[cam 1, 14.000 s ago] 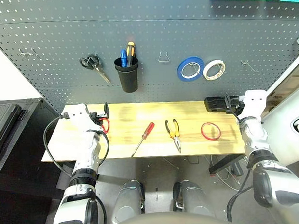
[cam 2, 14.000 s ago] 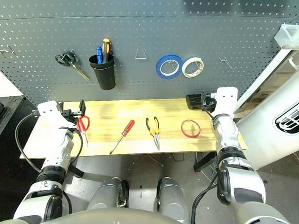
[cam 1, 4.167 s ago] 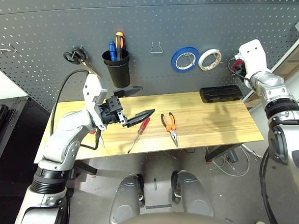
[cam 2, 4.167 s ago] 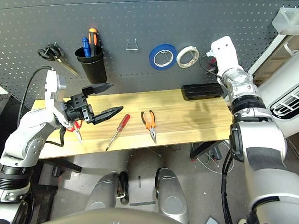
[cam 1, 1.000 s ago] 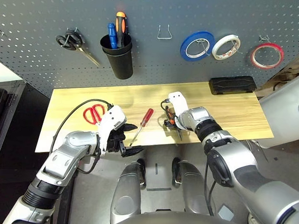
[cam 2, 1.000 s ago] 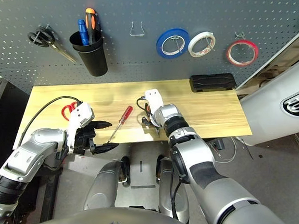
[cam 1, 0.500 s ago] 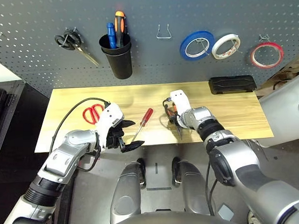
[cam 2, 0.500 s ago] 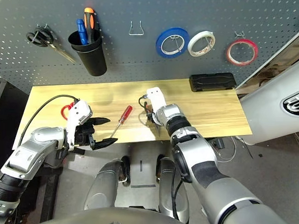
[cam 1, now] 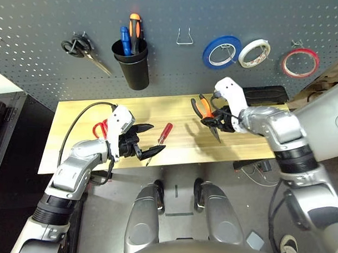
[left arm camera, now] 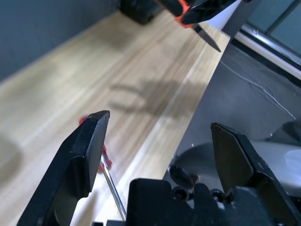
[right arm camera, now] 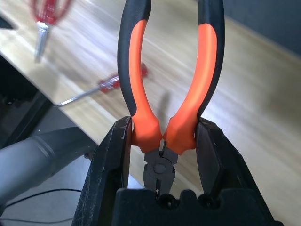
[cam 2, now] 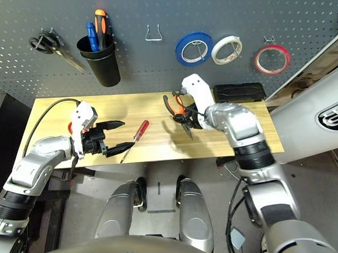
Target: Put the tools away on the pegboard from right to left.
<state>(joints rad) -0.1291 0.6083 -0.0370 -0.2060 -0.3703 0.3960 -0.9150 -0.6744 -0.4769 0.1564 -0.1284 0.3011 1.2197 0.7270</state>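
My right gripper (cam 1: 218,121) is shut on the orange-and-black pliers (cam 1: 205,110), held above the wooden table (cam 1: 252,141) with the nose pointing down. In the right wrist view the pliers' handles (right arm camera: 167,80) rise from between the fingers. The red-handled screwdriver (cam 1: 164,136) lies on the table at centre-left. My left gripper (cam 1: 145,139) stands open just left of it, one finger over the shaft. The red-handled scissors (cam 1: 99,128) lie partly hidden behind my left wrist. The red tape ring (cam 1: 299,61) hangs at the far right of the pegboard (cam 1: 171,76).
On the pegboard hang black-handled scissors (cam 1: 82,48), a black cup (cam 1: 133,71) with two screwdrivers, a bare wire hook (cam 1: 186,36), a blue tape roll (cam 1: 221,50) and a white tape roll (cam 1: 255,52). A black box (cam 1: 270,93) sits at the table's back right.
My right gripper has lifted the pliers off the table and carried them up and to the right. My left gripper has moved from the table's left end to beside the screwdriver.
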